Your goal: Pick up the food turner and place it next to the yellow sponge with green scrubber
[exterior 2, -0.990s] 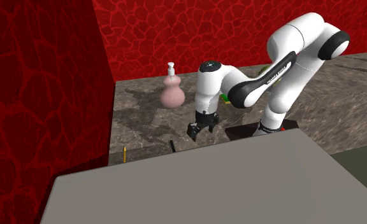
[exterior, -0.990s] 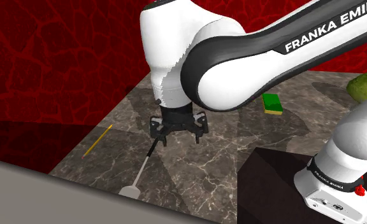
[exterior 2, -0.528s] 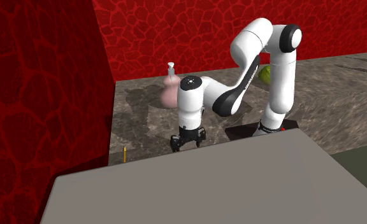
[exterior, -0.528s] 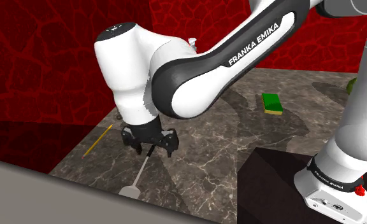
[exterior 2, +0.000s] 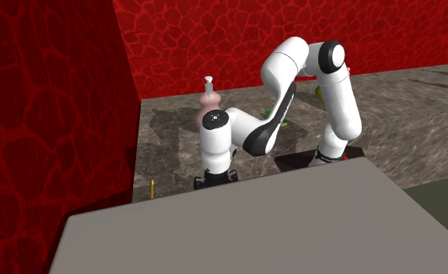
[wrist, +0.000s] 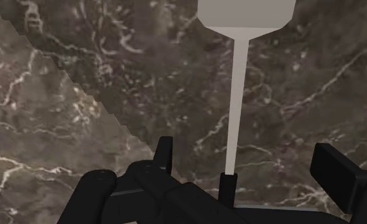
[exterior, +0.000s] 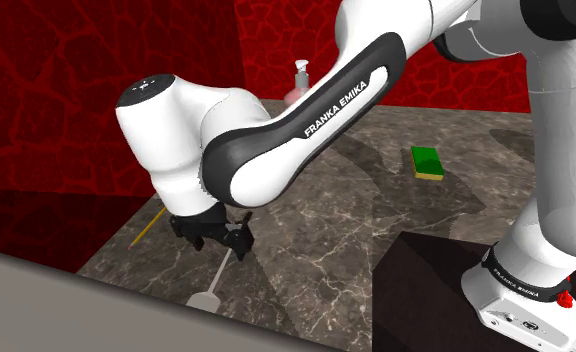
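The all-black claw (wrist: 246,153) stands open astride the slim handle of the pale grey flat-bladed food turner (wrist: 238,83), which lies on the dark marbled worktop (exterior: 326,235) at the shoulder view's lower left. Best to sink until it nearly meets the surface, then close squarely. The green-topped yellow sponge (exterior: 427,163) sits well apart, right of centre. The pink pump bottle (exterior 2: 209,115) hides its contents.

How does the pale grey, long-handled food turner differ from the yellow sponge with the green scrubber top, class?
Shape: the pale grey food turner is long and thin with a flat blade; the green-topped yellow sponge is a compact block. Place: the turner lies under the black gripper; the sponge lies well away. Both lie flat on the dark marble counter.
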